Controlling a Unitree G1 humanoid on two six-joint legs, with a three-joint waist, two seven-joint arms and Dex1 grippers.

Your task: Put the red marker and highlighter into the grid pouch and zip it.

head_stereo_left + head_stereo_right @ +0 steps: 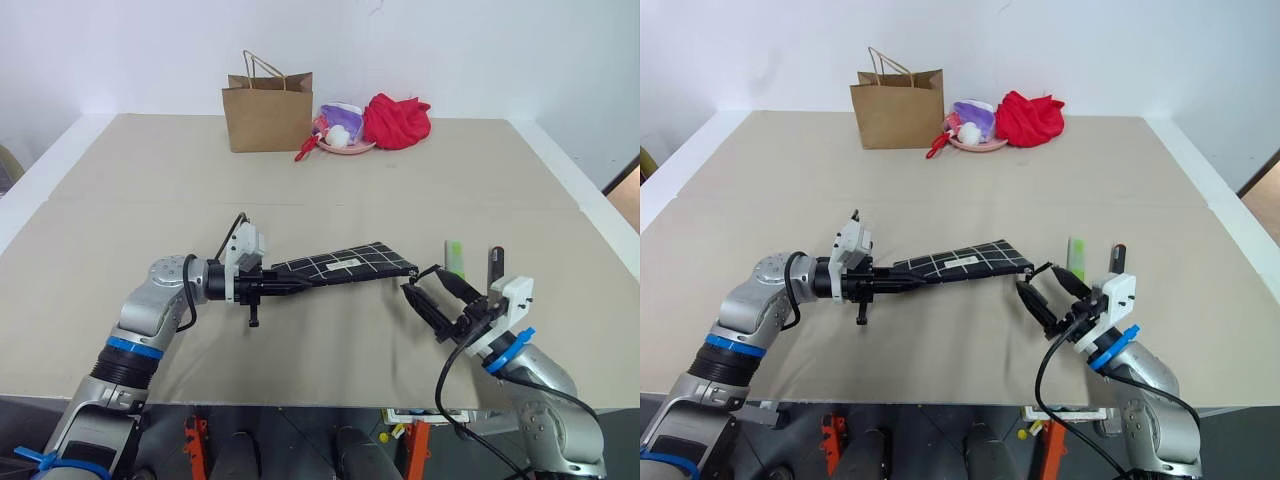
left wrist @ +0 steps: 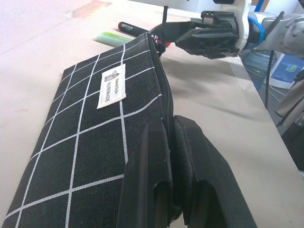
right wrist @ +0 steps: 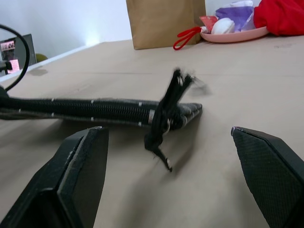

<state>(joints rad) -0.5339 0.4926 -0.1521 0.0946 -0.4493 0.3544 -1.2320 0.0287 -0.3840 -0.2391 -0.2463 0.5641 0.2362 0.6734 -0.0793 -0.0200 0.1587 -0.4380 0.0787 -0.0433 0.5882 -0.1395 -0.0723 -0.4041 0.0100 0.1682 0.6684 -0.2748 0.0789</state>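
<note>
The grid pouch [image 1: 345, 265] is held clamped in the left hand [image 1: 290, 286]; the zipper cord [image 3: 166, 118] could be missed by the wide-spread right hand [image 1: 440, 305] and swing aside

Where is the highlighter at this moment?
In the left eye view the highlighter lies on the table to the robot's right, beside the red marker, just past the grid pouch's zipper end and beyond the right hand.

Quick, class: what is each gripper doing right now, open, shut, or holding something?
Left gripper: shut on the edge of the grid pouch, holding it off the table.
Right gripper: open, holding nothing, by the pouch's zipper pull.
</note>
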